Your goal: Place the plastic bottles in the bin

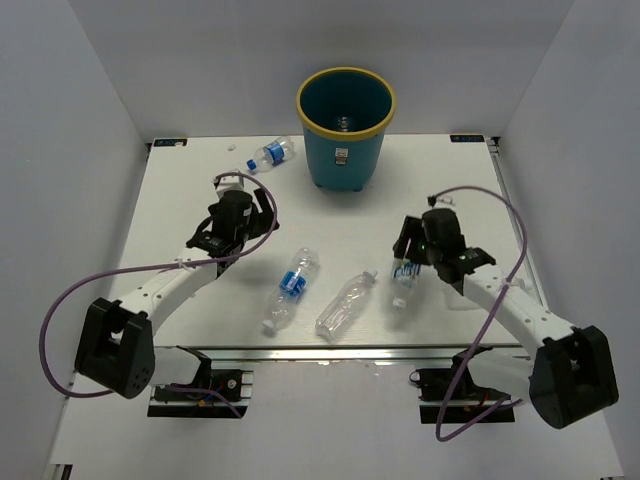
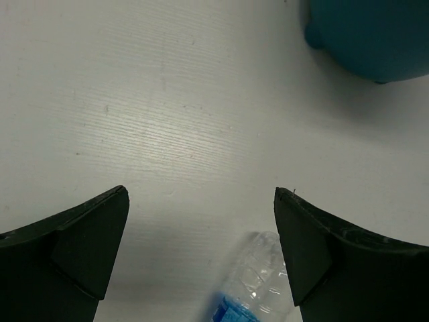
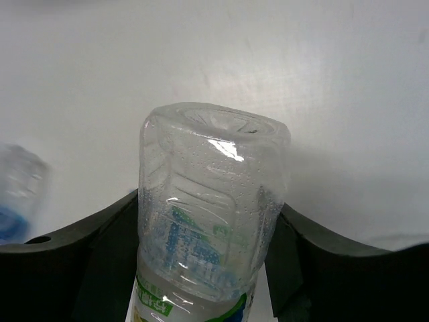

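The teal bin point(image 1: 345, 150) with a yellow rim stands at the back middle; its base shows in the left wrist view point(image 2: 375, 40). My right gripper point(image 1: 408, 262) is shut on a clear bottle with a green and white label point(image 3: 211, 208), held off the table point(image 1: 403, 285). My left gripper point(image 1: 236, 186) is open and empty point(image 2: 201, 191), just left of a blue-labelled bottle point(image 1: 268, 155) whose end lies by my right finger point(image 2: 258, 285). Another blue-labelled bottle point(image 1: 290, 288) lies at the back, left of the bin, and a clear unlabelled bottle point(image 1: 345, 305) lies at the front middle. No orange bottle is in view.
The white table point(image 1: 180, 230) is closed in by white walls on the left, right and back. Purple cables loop beside both arms. A metal rail runs along the near edge point(image 1: 350, 352).
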Action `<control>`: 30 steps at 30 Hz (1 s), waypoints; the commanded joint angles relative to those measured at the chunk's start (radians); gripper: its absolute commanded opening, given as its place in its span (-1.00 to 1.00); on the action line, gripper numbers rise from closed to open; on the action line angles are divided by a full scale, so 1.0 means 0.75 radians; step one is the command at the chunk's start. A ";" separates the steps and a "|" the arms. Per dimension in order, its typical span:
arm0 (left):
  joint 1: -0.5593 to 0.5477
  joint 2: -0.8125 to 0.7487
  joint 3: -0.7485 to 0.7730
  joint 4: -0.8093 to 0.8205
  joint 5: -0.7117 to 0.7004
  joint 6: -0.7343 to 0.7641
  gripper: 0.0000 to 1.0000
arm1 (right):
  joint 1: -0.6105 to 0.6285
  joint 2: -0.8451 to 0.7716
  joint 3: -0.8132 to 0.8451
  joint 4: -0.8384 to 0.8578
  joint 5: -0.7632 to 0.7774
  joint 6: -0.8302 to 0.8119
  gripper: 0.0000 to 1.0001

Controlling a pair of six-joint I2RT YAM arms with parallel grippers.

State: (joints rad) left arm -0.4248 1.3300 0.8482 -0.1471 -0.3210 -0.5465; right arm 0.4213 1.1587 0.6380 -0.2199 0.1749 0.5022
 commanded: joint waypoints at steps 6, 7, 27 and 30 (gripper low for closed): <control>0.002 -0.104 -0.041 0.086 0.127 0.021 0.96 | 0.003 0.021 0.630 0.450 -0.035 -0.326 -0.31; 0.002 -0.080 -0.041 0.098 0.162 0.027 0.97 | 0.003 0.054 0.675 0.528 -0.092 -0.407 -0.36; -0.017 0.010 -0.102 0.110 0.581 0.123 0.97 | 0.017 1.519 2.469 1.026 -0.037 -0.686 0.79; -0.035 -0.006 -0.133 0.090 0.598 0.125 0.96 | 0.017 1.301 2.122 1.142 -0.072 -0.678 0.79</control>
State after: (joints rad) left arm -0.4358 1.3598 0.7689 -0.0601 0.0750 -0.4671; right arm 0.4278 2.3093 2.3146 0.5678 0.1272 0.0071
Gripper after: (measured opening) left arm 0.983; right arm 0.893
